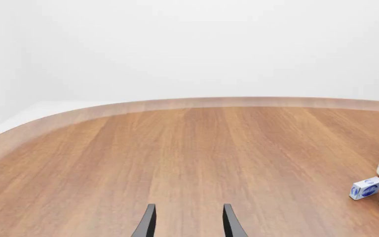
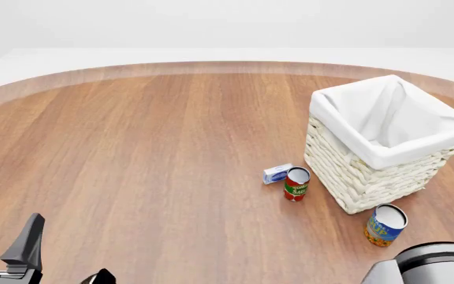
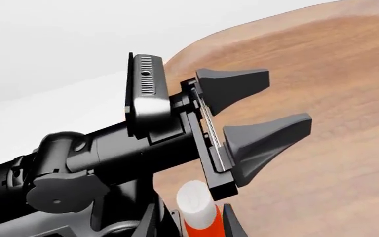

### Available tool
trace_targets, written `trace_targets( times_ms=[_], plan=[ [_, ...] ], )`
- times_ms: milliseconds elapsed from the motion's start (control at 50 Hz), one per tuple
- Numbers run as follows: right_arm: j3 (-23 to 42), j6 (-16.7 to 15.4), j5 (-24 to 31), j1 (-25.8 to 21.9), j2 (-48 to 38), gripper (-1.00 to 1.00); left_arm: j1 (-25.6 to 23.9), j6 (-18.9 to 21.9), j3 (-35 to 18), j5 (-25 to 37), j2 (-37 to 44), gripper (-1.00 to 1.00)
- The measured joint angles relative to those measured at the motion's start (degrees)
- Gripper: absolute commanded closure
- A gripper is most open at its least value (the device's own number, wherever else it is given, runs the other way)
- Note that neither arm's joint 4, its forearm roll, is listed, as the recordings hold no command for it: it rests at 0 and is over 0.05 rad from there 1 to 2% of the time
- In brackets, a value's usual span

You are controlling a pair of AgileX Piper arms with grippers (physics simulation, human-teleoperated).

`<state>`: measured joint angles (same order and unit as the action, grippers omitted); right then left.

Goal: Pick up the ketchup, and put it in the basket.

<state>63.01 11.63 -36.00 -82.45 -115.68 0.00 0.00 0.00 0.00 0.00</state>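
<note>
The round brown table [image 2: 148, 154] sits in a plain white room. The left gripper [image 2: 6, 236] waits low at the near left edge, fingers wide apart, holding nothing. The right gripper [image 3: 188, 224] is open around the ketchup [image 3: 199, 217], near the left arm. One basket [image 2: 385, 145] stands by the right edge, with two cans and one small box.
</note>
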Motion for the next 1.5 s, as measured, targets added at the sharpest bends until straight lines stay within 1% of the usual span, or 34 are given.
trace_targets(
  times_ms=[360, 640, 1360, 1380, 1500],
  plan=[
    [-0.17, 0.31, -0.34, 1.28, 0.07, -1.00, 0.00, 0.00, 0.00, 0.00, 0.00, -1.00],
    [0.30, 0.79, -0.43, 0.52, -1.44, -1.00, 0.00, 0.00, 0.00, 0.00, 0.00, -1.00],
    [6.55, 1.40, 1.91, 1.07, -7.97, -1.00, 0.00, 0.00, 0.00, 0.00, 0.00, -1.00],
    [6.63, 1.43, 1.94, 1.08, -8.07, 1.00, 0.00, 0.00, 0.00, 0.00, 0.00, -1.00],
    [6.98, 1.20, 1.80, 1.46, -8.14, 1.00, 0.00, 0.00, 0.00, 0.00, 0.00, -1.00]
  ],
)
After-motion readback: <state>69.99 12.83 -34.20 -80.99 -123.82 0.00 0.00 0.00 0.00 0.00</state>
